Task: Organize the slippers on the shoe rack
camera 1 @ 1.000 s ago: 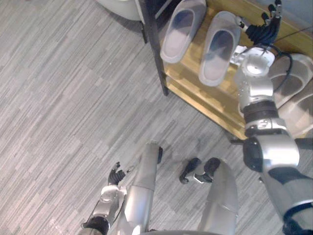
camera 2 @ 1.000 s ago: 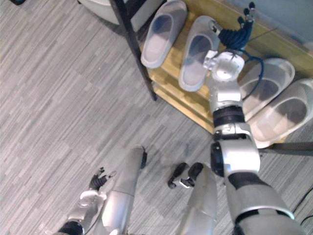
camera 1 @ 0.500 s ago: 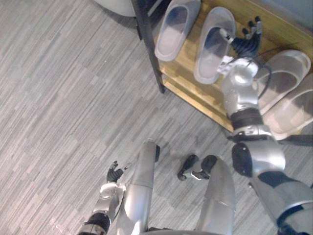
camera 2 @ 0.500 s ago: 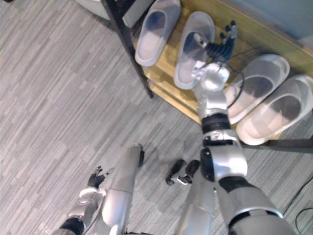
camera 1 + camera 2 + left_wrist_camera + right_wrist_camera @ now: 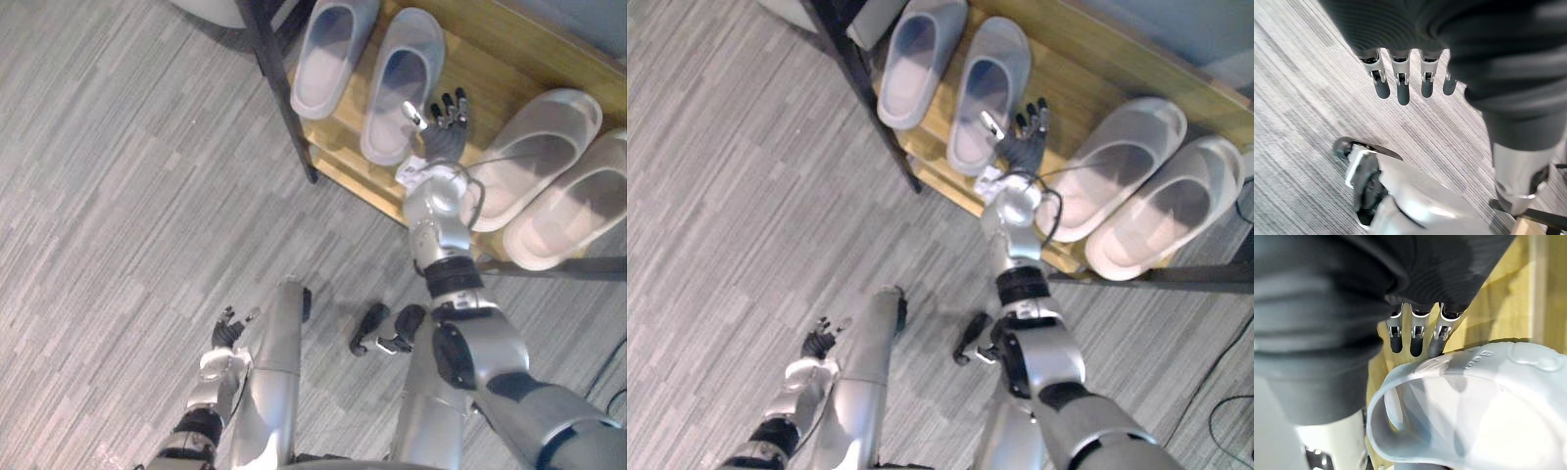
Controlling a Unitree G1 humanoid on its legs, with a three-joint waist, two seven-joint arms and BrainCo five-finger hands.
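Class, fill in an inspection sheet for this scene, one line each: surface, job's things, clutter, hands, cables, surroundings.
Surface: wooden shelf of the shoe rack, on a dark frame.
Job's things: grey slippers side by side at the shelf's left end; pale slippers side by side to their right.
Clutter: nothing seen.
Hands: right hand open, fingers spread above the shelf between the two pairs, holding nothing; left hand open, low over the floor, away from the rack.
Cables: nothing seen.
Surroundings: grey plank floor.
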